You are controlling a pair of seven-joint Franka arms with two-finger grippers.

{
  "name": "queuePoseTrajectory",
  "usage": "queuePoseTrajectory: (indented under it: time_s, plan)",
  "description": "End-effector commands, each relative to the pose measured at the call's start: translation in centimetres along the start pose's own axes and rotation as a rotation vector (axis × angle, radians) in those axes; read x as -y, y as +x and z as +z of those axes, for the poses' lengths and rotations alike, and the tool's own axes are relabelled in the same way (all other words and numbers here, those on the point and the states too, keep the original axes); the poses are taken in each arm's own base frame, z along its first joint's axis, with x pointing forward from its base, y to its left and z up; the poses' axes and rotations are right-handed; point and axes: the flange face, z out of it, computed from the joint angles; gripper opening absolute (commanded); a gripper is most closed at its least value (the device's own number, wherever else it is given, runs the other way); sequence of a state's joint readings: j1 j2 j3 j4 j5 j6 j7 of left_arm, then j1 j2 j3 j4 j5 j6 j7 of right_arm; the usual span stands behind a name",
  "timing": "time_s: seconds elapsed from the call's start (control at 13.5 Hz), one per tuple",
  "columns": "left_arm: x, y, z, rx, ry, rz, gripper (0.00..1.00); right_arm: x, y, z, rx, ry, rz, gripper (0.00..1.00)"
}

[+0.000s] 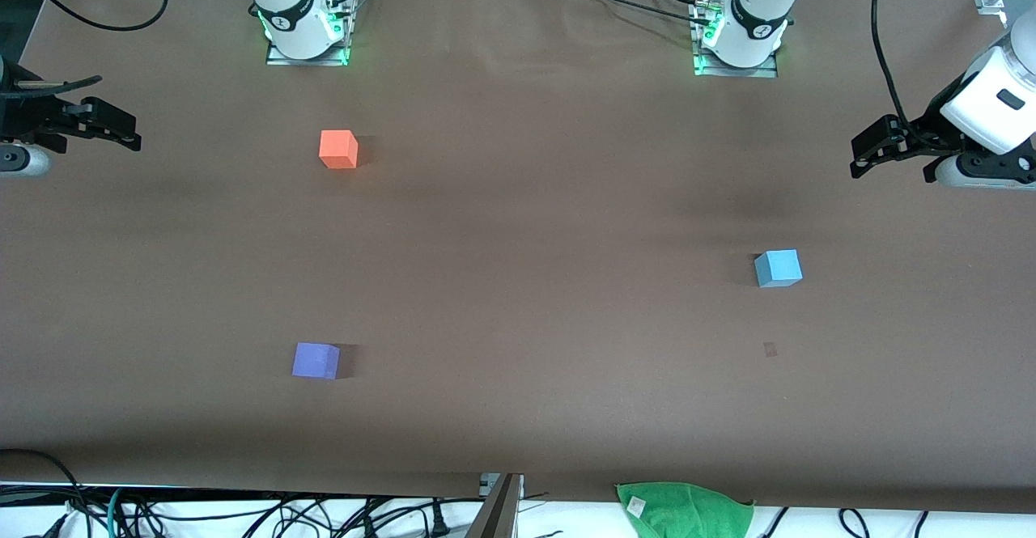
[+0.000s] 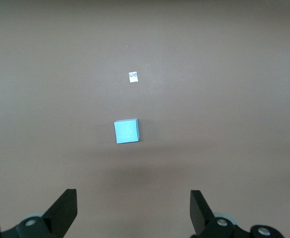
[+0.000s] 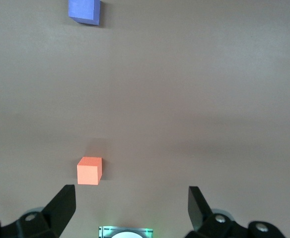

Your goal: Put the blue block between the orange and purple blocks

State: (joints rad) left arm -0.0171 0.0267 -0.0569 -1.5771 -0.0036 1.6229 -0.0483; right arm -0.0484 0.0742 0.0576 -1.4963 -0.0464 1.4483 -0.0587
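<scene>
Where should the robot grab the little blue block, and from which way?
Probably from straight above, jaws closing on two opposite flat sides of the blue block. It sits flat and alone on the table, sides free. The left gripper, open, waits at that end of the table.

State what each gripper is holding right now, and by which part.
Nothing is held. The left gripper hangs open above the small sky-blue matte cube; the right gripper is open and empty too.

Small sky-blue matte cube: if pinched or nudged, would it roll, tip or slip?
The small sky-blue matte cube sits flat on the brown table, so it would probably slide, not roll. Its flat sides and matte finish should pinch securely. It looks light, perhaps foam.
</scene>
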Motion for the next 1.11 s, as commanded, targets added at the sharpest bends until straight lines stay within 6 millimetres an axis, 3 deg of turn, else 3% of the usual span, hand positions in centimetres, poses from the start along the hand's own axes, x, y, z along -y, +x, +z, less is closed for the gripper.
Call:
queuePoseTrajectory:
  time_s: [0.0,0.22,1.04]
  plan:
    - [0.02,-0.1,-0.56,0.011,-0.018,0.009,1.0,-0.28,0.27,-0.5,-0.006,0.012,-0.014,1.0]
    - [0.7,0.03,-1.0,0.0,-0.02,-0.006,1.0,-0.28,0.27,-0.5,-0.006,0.012,-0.014,1.0]
    - [0.18,0.05,-0.91,0.001,-0.013,0.008,1.0,-0.46,0.43,-0.26,-0.003,0.013,-0.011,1.0]
